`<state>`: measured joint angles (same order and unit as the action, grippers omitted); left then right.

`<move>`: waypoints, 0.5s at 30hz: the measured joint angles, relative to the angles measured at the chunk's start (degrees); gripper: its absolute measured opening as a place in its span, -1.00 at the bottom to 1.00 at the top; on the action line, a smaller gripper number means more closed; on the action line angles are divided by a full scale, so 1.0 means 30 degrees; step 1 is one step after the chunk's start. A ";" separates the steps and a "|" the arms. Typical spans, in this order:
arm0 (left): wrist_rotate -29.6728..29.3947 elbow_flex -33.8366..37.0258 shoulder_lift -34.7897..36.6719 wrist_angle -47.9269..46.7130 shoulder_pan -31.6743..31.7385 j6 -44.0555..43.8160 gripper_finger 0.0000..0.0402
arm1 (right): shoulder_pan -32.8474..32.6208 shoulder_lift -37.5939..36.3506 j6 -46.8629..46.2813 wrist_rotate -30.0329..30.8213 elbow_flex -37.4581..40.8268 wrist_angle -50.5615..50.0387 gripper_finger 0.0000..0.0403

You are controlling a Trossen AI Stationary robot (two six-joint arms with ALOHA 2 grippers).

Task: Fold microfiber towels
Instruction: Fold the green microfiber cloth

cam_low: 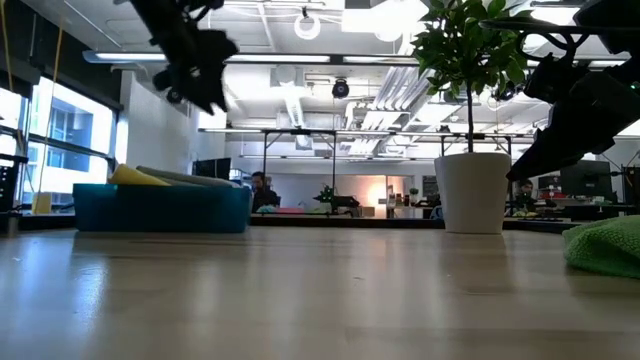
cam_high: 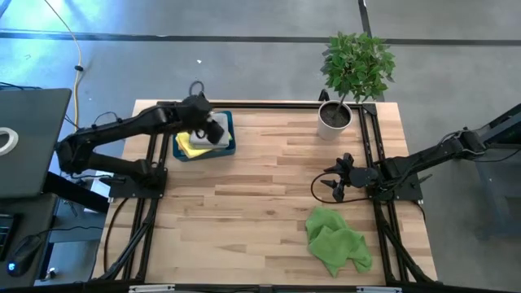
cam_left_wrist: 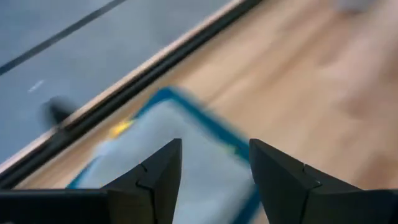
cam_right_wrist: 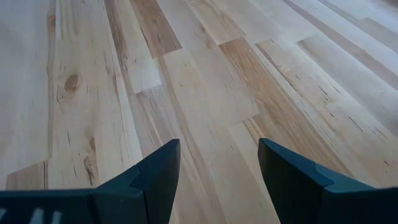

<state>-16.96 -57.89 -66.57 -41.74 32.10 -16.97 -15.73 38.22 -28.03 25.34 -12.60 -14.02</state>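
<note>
On the bench [cam_high: 260,179], the crumpled green towel [cam_high: 338,240] lies at the near edge, just beside the empty, parted right claw [cam_high: 335,181]; left claw [cam_high: 213,130], apart, hangs over the tray [cam_high: 230,146] of folded towels [cam_high: 189,145]

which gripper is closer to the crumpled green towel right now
Right. The right gripper hangs open over bare wood just beyond the green towel at the table's right side. The left gripper, also open, is far across the table above the teal tray.
</note>
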 joint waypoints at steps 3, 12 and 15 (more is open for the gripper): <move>0.1251 0.0000 -0.0644 0.2056 -0.1942 0.0891 -0.13 | 0.0000 0.0002 0.0000 0.0001 0.0000 0.0000 0.04; 0.2131 -0.0007 -0.2713 0.6227 -0.8120 0.2417 -0.14 | -0.0001 0.0006 0.0000 -0.0002 0.0000 0.0000 0.04; 0.1914 0.0007 -0.3356 0.6882 -0.9912 0.2388 -0.14 | -0.0004 -0.0001 0.0000 0.0001 0.0000 -0.0015 0.04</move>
<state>-11.22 -57.87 -76.63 -21.09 2.37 -9.80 -15.74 38.22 -28.03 25.34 -12.60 -14.06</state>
